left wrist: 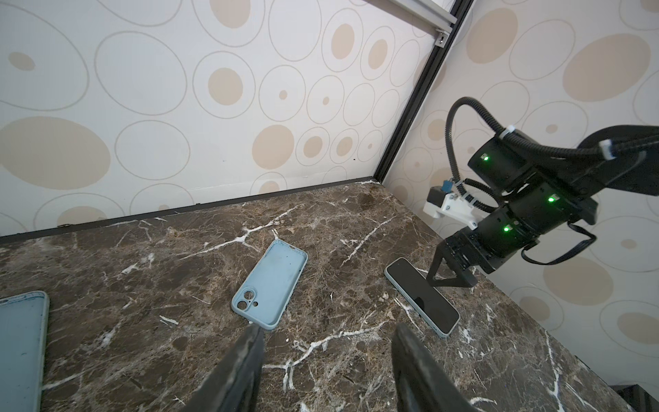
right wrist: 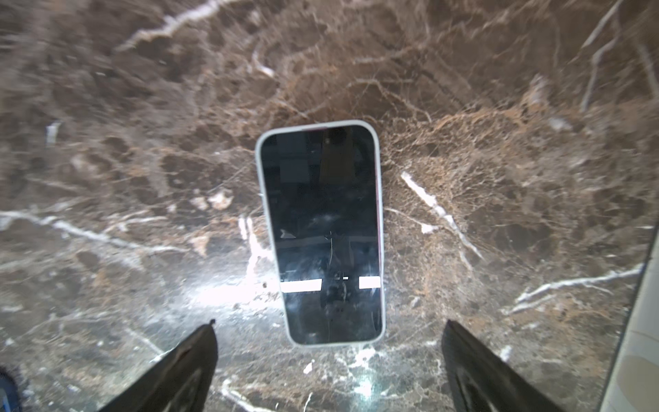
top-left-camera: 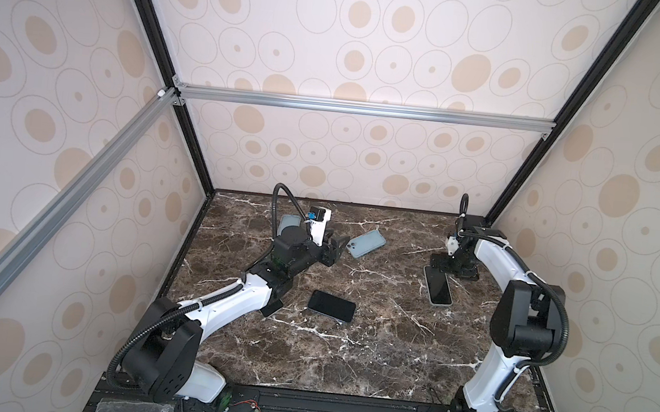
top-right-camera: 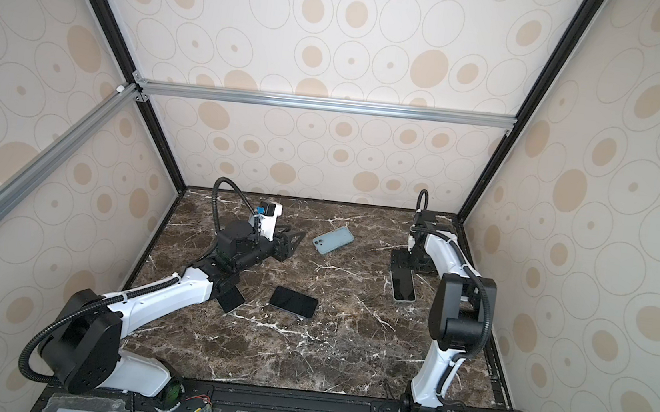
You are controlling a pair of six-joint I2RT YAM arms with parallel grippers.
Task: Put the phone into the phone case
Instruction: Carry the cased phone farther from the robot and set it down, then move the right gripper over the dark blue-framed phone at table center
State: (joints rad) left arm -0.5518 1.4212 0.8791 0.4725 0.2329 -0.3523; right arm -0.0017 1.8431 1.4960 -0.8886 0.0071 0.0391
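Note:
A light blue phone case (top-left-camera: 366, 243) (top-right-camera: 333, 239) (left wrist: 270, 283) lies hollow side up at the back middle of the marble table. A phone (top-left-camera: 438, 285) (top-right-camera: 403, 283) (left wrist: 422, 298) (right wrist: 321, 232) with a pale rim lies screen up on the right. My right gripper (top-left-camera: 449, 269) (top-right-camera: 410, 261) (right wrist: 330, 323) hangs open just over its far end, touching nothing. My left gripper (top-left-camera: 338, 245) (top-right-camera: 293, 238) (left wrist: 328, 330) is open and empty, just left of the case and pointing at it.
A black phone (top-left-camera: 331, 306) (top-right-camera: 293, 302) lies screen up near the table's middle. A second light blue case (top-left-camera: 289, 223) (left wrist: 21, 342) is partly hidden behind my left arm. A dark flat item (top-right-camera: 231, 299) sticks out under that arm. Walls close the back and sides.

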